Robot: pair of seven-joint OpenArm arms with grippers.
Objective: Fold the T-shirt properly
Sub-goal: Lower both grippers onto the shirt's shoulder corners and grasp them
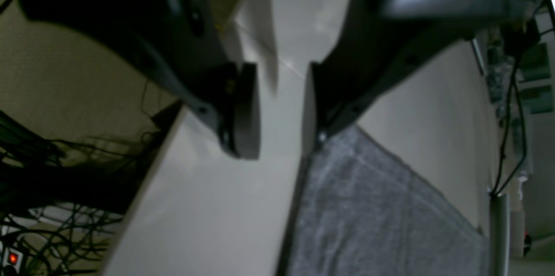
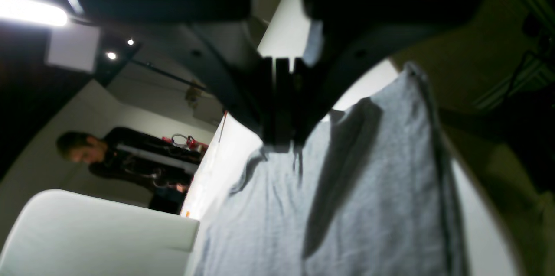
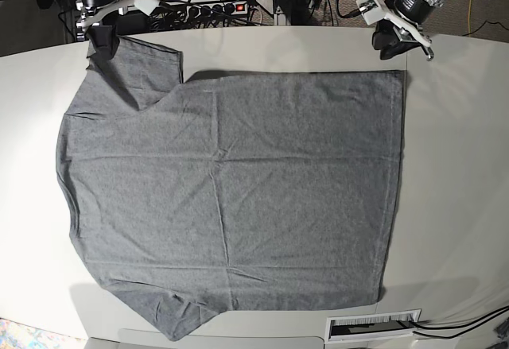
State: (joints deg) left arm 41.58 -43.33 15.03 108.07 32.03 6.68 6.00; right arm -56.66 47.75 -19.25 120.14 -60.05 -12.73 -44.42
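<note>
The heather-grey T-shirt (image 3: 231, 190) lies spread flat on the white table (image 3: 453, 166), collar side to the left and hem to the right in the base view. At the far left corner my right gripper (image 3: 100, 37) is shut on the far sleeve's edge; the right wrist view shows the fabric (image 2: 347, 206) hanging from its closed fingertips (image 2: 282, 137). My left gripper (image 3: 391, 43) hovers at the far right, just over the hem corner. In the left wrist view it (image 1: 282, 111) is open, nothing between the pads, and the shirt corner (image 1: 368, 206) lies just beside the right finger (image 1: 329, 107).
Behind the table's far edge sit a power strip with a red light (image 3: 231, 5) and tangled cables. A white slotted plate (image 3: 374, 326) lies at the near edge. A person (image 2: 130, 154) stands beyond the table in the right wrist view.
</note>
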